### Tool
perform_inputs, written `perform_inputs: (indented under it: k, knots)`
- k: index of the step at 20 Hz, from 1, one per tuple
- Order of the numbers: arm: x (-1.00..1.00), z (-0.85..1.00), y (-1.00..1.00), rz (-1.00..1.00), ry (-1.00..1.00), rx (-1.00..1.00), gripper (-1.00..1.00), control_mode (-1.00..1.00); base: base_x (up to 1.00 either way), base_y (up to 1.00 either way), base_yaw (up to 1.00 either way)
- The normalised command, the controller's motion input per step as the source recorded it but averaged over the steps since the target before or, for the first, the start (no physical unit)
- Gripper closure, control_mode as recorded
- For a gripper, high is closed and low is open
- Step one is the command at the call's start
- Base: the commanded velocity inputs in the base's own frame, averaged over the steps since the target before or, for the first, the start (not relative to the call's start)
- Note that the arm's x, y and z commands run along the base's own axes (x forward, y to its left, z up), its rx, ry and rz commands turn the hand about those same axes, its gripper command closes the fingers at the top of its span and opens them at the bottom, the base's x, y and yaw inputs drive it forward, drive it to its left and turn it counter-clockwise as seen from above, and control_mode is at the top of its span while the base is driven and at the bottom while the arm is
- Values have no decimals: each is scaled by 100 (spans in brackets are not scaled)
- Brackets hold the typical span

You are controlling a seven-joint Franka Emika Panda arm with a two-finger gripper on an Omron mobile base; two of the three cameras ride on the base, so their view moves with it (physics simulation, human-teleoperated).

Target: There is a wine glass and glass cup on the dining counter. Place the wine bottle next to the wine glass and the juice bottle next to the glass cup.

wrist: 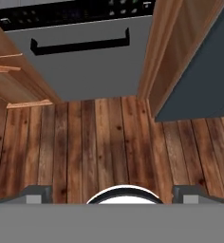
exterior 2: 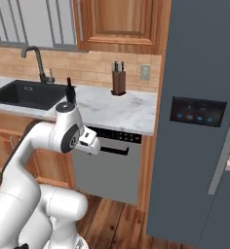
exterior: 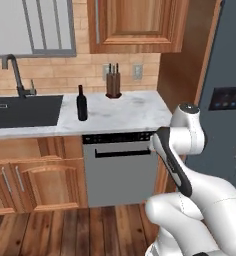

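Note:
The wine bottle (exterior: 81,105), tall and near-black with a dark red cap, stands upright on the marble counter (exterior: 130,114) just right of the sink. In the right base view my arm's wrist partly covers the wine bottle (exterior 2: 70,90). My gripper (wrist: 113,193) hangs low in front of the dishwasher and points down at the wooden floor. Its fingertips (wrist: 38,193) stand far apart, open, with nothing between them. It is well below and to the right of the bottle. The wine glass, glass cup, juice bottle and dining counter are out of view.
A black sink (exterior: 20,111) with a dark faucet (exterior: 15,75) lies left of the bottle. A knife block (exterior: 113,84) stands against the back wall. The grey dishwasher (exterior: 121,167) is under the counter and the tall dark fridge (exterior 2: 200,126) is at the right. Wooden floor (wrist: 109,137) lies below.

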Motion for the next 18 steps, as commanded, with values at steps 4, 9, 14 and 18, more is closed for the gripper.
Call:
perform_inputs:
  k: [4, 9, 14, 18]
  knots:
    - [0, 0, 0, 0, 0, 0, -100, 100, 55, 21, 3]
    - [0, 0, 0, 0, 0, 0, -100, 100, 34, 29, 6]
    - [0, 0, 0, 0, 0, 0, -100, 100, 59, 33, 3]
    - [0, 0, 0, 0, 0, 0, -100, 100, 73, 34, 4]
